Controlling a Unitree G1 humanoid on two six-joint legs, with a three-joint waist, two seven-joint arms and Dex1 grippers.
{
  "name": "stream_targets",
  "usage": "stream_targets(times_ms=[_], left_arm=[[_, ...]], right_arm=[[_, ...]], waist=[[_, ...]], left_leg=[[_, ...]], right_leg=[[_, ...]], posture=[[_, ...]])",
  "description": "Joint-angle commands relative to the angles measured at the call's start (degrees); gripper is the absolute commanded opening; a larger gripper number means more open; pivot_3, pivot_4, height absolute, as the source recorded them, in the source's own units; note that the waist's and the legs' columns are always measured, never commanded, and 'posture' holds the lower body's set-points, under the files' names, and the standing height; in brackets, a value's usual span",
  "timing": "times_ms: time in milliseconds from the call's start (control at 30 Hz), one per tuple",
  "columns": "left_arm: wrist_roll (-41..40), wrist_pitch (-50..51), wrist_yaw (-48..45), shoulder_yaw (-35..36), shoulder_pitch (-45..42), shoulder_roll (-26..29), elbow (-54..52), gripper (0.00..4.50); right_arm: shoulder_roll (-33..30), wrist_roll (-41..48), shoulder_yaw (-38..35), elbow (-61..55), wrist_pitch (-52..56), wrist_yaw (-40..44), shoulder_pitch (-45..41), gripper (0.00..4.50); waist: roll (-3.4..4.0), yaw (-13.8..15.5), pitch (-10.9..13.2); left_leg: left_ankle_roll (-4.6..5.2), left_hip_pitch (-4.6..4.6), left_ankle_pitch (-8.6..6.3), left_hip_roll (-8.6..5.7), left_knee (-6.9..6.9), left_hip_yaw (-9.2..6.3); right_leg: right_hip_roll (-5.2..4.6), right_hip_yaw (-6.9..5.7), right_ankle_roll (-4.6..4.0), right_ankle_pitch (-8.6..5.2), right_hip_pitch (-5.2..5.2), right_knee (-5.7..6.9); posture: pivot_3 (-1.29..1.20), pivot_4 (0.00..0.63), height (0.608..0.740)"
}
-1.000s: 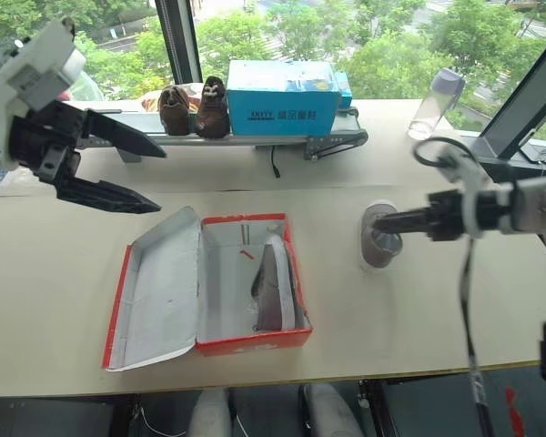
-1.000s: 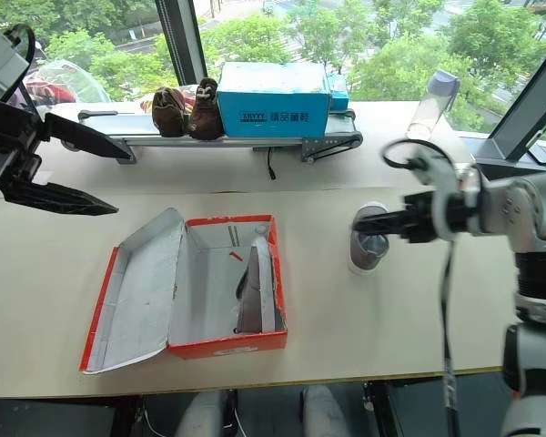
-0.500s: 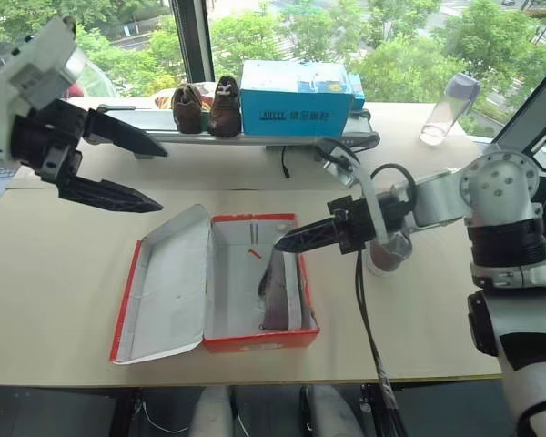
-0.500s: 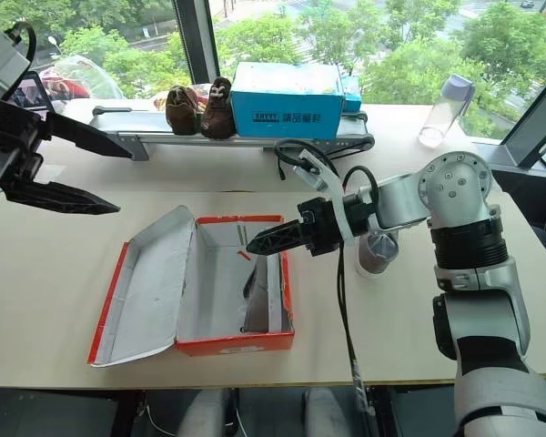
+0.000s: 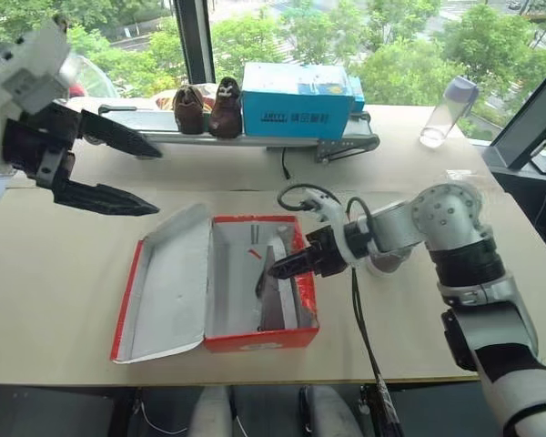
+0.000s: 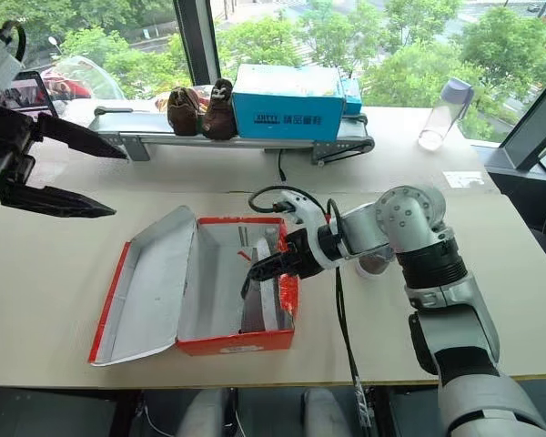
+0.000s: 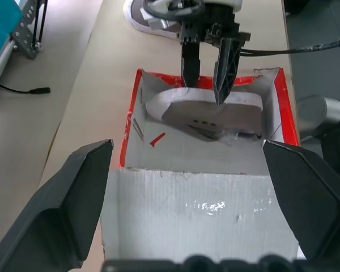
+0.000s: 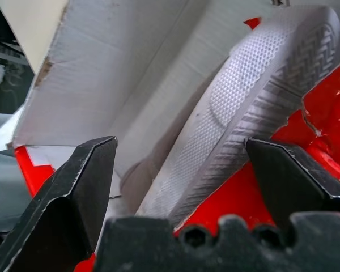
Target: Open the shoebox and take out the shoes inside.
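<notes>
Inside the shoebox (image 5: 255, 341), right gripper (image 7: 208, 90) partly hides one shoe (image 7: 215, 113).

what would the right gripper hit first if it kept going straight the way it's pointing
Most likely the shoe standing on edge in the open red box: the right gripper, jaws open, points at its white sole. The remaining gap is hard to judge.

The white label on the blue box (image 5: 298, 98) carries print too small to read.

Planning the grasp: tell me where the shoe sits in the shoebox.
The shoe stands on its side against the right wall of the open shoebox, between the open right gripper's fingers.
</notes>
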Motion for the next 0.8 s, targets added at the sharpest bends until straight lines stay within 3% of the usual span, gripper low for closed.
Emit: stream_targets(times_ms=[33, 133, 233, 533, 667, 800], left_arm=[[0.05, 0.88, 0.97, -0.8, -2.65, -0.98, -0.75, 4.5], [0.45, 1.39, 1.38, -1.73, -4.06, -1.65, -1.44, 4.5], [0.55, 1.68, 1.56, -2.48, -5.12, -1.93, -1.98, 4.5], [-0.36, 0.07, 1.58, -3.35, -4.58, -0.36, -0.72, 4.5], [-1.08, -0.98, 1.2, -2.91, -3.23, 0.8, 0.42, 4.5], [-2.27, -3.27, 0.78, -1.71, -0.16, 2.97, 2.38, 4.5]], right_arm=[[0.6, -7.2, 3.02, 0.19, -1.87, 2.45, 0.25, 4.38], [1.7, -13.24, 5.06, 2.16, -5.43, 4.19, -0.4, 4.38], [2.93, -16.65, 4.75, 3.57, -6.8, 5.44, -0.65, 3.71], [6.52, -19.58, -2.95, 3.11, -2.71, 7.5, -3.21, 0.85], [9.84, -16.83, -11.24, 4.47, 0.78, 7.23, -6.35, 0.85], [9.78, -4.15, -20.07, 12.43, 0.85, 4.36, -12.72, 0.85]], waist=[[-0.02, 0.0, -0.02], [-0.05, -0.08, -0.04], [-0.18, -0.09, -0.12], [-0.23, -0.43, -0.15], [-0.21, -0.47, -0.13], [-0.18, -0.42, -0.12]], left_leg=[[0.0, 0.02, 0.0, 0.0, 0.0, 0.0], [0.0, 0.06, 0.0, 0.02, 0.0, 0.01], [0.0, 0.1, 0.0, 0.04, 0.01, 0.02], [-0.01, 0.39, 0.0, 0.15, -0.02, 0.12], [-0.01, 0.34, 0.01, 0.17, -0.08, 0.16], [-0.01, -0.02, 0.01, 0.17, -0.12, 0.15]], right_leg=[[0.0, 0.0, 0.0, 0.0, 0.01, 0.01], [0.01, 0.0, -0.01, 0.01, 0.03, 0.01], [0.02, 0.0, -0.02, 0.02, 0.06, 0.01], [0.04, -0.02, 0.02, 0.05, 0.22, 0.0], [0.06, -0.01, -0.16, 0.15, 0.11, 0.01], [0.07, -0.01, -0.17, 0.15, -0.17, 0.0]], posture=[[0.0, 0.15, 0.74], [0.0, 0.15, 0.74], [0.0, 0.15, 0.74], [0.0, 0.15, 0.74], [0.0, 0.15, 0.74], [0.0, 0.15, 0.74]])
